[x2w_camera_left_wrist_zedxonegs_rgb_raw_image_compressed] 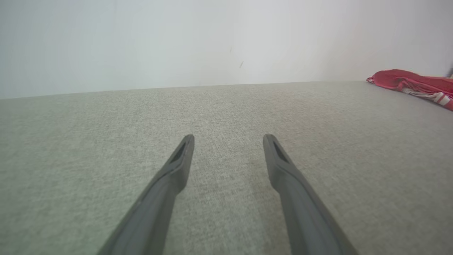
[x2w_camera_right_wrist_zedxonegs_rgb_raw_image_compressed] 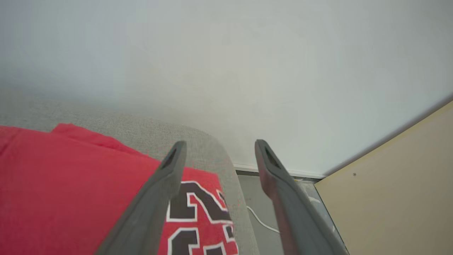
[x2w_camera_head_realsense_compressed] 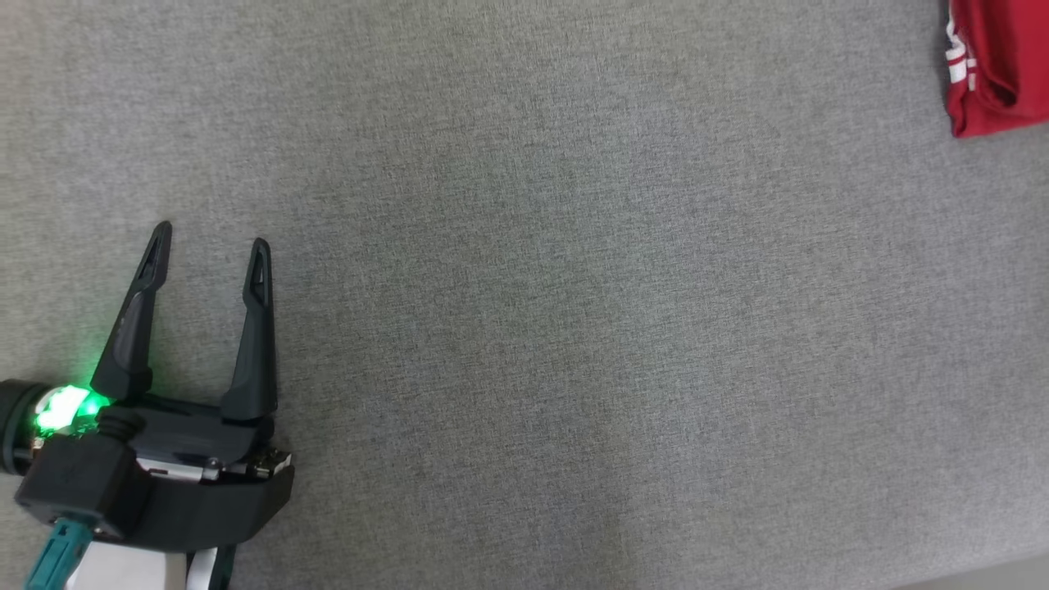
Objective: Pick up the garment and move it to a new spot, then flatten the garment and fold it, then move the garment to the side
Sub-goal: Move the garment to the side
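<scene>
Garment (x2w_camera_right_wrist_zedxonegs_rgb_raw_image_compressed: 70, 184) right beneath the right gripper (x2w_camera_right_wrist_zedxonegs_rgb_raw_image_compressed: 220, 142), spread flat and red across the lower left of the right wrist view. Gripper's two dark fingers splayed wide, nothing pinched between them. One finger (x2w_camera_right_wrist_zedxonegs_rgb_raw_image_compressed: 155, 198) crossing above the red cloth and its print, the other out past the rounded corner of the grey fabric surface (x2w_camera_right_wrist_zedxonegs_rgb_raw_image_compressed: 141, 131), above the floor (x2w_camera_right_wrist_zedxonegs_rgb_raw_image_compressed: 251, 191). Whether either finger touches the cloth: cannot tell. Red fabric smooth and layered, with a second folded edge peeking out at the back. Black block characters (x2w_camera_right_wrist_zedxonegs_rgb_raw_image_compressed: 198, 209) outlined in white, near the corner closest to the fingers. Set at the very corner of the grey surface, close to its edge. Farther out: a white cable (x2w_camera_right_wrist_zedxonegs_rgb_raw_image_compressed: 260, 220) on the floor, a pale wall (x2w_camera_right_wrist_zedxonegs_rgb_raw_image_compressed: 247, 71) with white skirting, a beige panel (x2w_camera_right_wrist_zedxonegs_rgb_raw_image_compressed: 389, 194) at the right.

Left gripper (x2w_camera_head_realsense_compressed: 212, 233) at the lower left of the head view, fingers likewise apart and empty, a green light (x2w_camera_head_realsense_compressed: 65, 406) glowing at its base. Well apart from it, the garment at the top right corner of that view, cut off by the frame, with a broad stretch of grey weave between. There a compact red bundle, white striping along its left side, a dark fold opening toward the near edge. Seen along the left gripper's fingers in the left wrist view: a low red heap at the far right, thin against the surface, white-striped at its near side.
</scene>
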### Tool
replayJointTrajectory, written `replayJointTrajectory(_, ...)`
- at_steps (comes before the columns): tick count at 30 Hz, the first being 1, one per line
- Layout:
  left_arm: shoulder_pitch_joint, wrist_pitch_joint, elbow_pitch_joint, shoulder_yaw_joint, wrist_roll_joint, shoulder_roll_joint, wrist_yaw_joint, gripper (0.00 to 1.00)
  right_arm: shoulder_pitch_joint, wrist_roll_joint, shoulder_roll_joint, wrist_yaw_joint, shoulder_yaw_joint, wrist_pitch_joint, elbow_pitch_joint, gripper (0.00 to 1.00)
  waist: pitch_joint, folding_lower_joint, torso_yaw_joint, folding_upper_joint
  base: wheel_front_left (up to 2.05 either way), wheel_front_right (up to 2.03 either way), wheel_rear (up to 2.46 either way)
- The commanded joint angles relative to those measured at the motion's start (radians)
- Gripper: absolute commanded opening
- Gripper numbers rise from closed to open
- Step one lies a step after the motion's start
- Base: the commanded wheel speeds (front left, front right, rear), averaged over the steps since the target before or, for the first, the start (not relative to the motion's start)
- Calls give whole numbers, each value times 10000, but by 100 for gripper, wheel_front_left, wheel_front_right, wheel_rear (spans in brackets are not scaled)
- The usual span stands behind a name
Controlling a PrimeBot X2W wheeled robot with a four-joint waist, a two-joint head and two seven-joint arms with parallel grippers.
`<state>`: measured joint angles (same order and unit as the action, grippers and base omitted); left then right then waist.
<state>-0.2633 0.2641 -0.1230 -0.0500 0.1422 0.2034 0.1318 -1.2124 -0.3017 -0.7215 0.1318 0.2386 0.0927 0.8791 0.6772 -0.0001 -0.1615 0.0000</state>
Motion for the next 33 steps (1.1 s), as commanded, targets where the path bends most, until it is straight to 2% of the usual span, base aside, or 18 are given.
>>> replayJointTrajectory(1, 100, 5, 352, 70, 18, -52, -26, 100, -31, 95, 103, -20, 77, 278, -73, 100, -222, 1, 55, 0, 0, 0, 0)
replayJointTrajectory(6, 322, 10, 469, 201, 78, -343, -26, 100, 311, 99, 621, -20, 272, 1078, -485, 100, -1206, 1, 258, 0, 0, 0, 0)
replayJointTrajectory(13, 868, 16, 889, 387, 189, -646, -26, 100, 1169, -80, 1422, -20, 268, 1538, -1212, 100, -2546, 1, 688, 0, 0, 0, 0)
replayJointTrajectory(24, 2091, 16, 1568, 870, 281, -1011, -28, 100, 4833, -216, 3176, -20, -915, 1717, -2801, 100, -4740, 1, 1469, 0, 0, 0, 0)
replayJointTrajectory(33, 2516, 16, 1917, 1020, 303, -1108, -27, 100, 7743, -72, 4188, -20, -1394, 1596, -4498, 100, -5524, 1, 1580, 0, 0, 0, 0)
